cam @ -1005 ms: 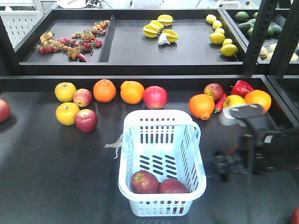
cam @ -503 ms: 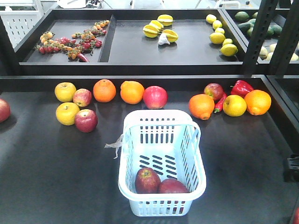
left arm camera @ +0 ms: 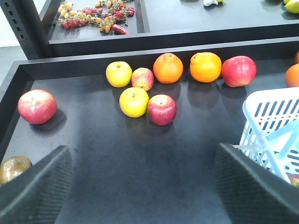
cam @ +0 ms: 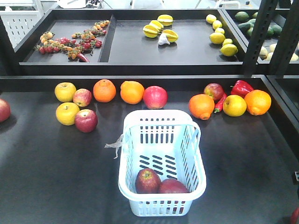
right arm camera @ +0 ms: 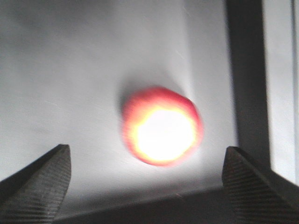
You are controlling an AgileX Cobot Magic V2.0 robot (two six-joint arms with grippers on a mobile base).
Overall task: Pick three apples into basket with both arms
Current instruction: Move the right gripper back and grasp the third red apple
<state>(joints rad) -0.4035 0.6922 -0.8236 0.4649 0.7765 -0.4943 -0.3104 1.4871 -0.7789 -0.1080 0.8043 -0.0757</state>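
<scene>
The white basket (cam: 161,115) stands at the table's middle front with two dark red apples (cam: 147,180) (cam: 173,186) lying at its near end. More red apples lie on the table: one (cam: 86,120) at the left, one (cam: 155,97) behind the basket. My left gripper (left arm camera: 145,186) is open over bare table, with the basket's corner (left arm camera: 271,123) to its right and a red apple (left arm camera: 161,109) ahead. My right gripper (right arm camera: 145,186) is open, and a glare-washed red apple (right arm camera: 162,126) lies just ahead of its fingertips. Only a sliver of my right gripper shows in the front view.
Oranges (cam: 104,90) (cam: 201,106), yellow apples (cam: 67,113) and a red bell pepper (cam: 241,87) line the back of the table. A raised shelf (cam: 140,65) with produce runs behind. A black upright post (cam: 257,37) stands at the right. A table wall (right arm camera: 247,84) runs beside the right apple.
My right arm has pulled back almost out of the front view to the right. The left apple in the basket shifted slightly and settled.
</scene>
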